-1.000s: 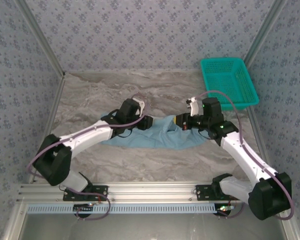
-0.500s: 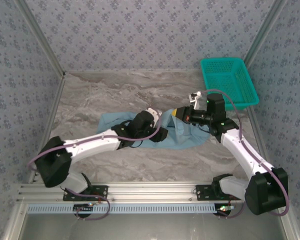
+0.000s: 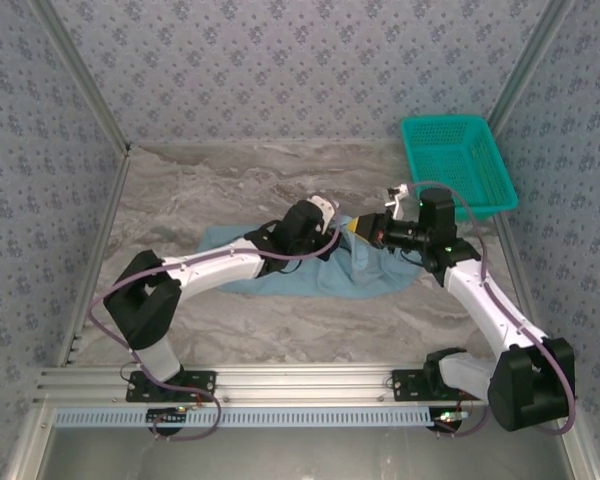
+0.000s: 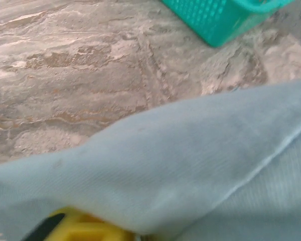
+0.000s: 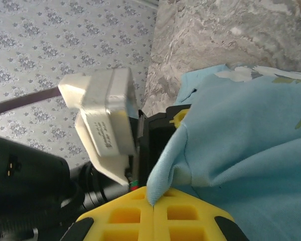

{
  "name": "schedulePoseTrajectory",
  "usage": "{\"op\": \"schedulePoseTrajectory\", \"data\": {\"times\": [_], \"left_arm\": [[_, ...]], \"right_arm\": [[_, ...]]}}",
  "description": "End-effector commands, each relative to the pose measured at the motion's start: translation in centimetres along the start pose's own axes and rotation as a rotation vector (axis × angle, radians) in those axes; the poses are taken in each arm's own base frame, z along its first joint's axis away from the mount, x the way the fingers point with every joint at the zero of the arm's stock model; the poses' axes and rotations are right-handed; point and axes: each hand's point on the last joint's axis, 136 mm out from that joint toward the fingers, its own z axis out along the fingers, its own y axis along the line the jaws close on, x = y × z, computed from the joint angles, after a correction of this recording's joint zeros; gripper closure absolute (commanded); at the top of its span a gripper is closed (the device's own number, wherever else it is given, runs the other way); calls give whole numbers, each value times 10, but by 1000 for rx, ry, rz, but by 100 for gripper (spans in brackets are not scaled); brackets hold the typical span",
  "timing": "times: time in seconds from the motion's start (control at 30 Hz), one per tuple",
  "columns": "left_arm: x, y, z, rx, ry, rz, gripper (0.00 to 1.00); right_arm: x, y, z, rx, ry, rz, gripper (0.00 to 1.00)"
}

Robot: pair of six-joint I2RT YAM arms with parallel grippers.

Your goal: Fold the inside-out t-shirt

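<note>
Top cam: t-shirt (image 3: 370, 275) lies bunched mid-tabletop (image 3: 210, 180), a bit toward the right edge. Teal basket (image 3: 458, 165) sits at far right corner, apart from it. Over the shirt's far edge, left gripper (image 3: 332, 232) & right gripper (image 3: 356, 228) meet nose to nose.

Left wrist cam: light-blue cloth drapes across the front, w/ yellow finger pad (image 4: 85, 232) poking out under it. Can't tell if left jaws are clamped or loose.

Right wrist cam: right gripper's yellow pads press together w/ a fold of t-shirt pinched between them; left gripper just beyond.
</note>
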Motion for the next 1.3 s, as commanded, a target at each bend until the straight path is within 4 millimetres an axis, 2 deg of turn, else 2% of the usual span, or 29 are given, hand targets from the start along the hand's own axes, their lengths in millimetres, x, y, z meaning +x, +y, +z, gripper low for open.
{"op": "schedulePoseTrajectory", "data": {"times": [0.0,0.13,0.23,0.37,0.43,0.5,0.53,0.63,0.73,0.83,0.93,1.03,1.2,1.23,1.27], "left_arm": [[-20,-30,-17,296,-47,-20,89],[-18,-61,-59,591,-20,-14,96],[-11,-75,-84,686,10,9,100],[0,-85,-103,758,82,-5,100],[0,-86,-106,763,99,-27,100],[-2,-80,-102,724,95,-69,100],[-4,-76,-98,698,86,-94,100],[-10,-68,-90,663,56,-171,100],[-12,-66,-84,661,54,-220,100],[-13,-67,-82,669,45,-248,100],[-14,-68,-84,676,44,-254,100],[-13,-67,-86,670,47,-248,100],[-12,-68,-88,673,49,-243,100],[-12,-68,-89,674,48,-240,100],[-12,-68,-89,674,49,-236,100]], "right_arm": [[-6,-5,-12,60,-35,-42,100],[-24,-37,-25,343,-98,-176,100],[-39,-44,-27,436,-135,-259,100],[-57,-45,-25,529,-147,-341,100],[-59,-44,-25,605,-120,-389,85],[-55,-42,-30,678,-88,-455,68],[-49,-41,-35,714,-70,-492,63],[-25,-28,-47,697,-40,-611,57],[9,0,-41,500,-21,-715,54],[36,3,-29,378,23,-731,53],[52,-5,-11,321,70,-722,54],[52,-12,3,314,73,-720,56],[46,-21,13,330,78,-739,66],[45,-20,15,325,81,-741,72],[46,-21,16,326,89,-741,83]]}}
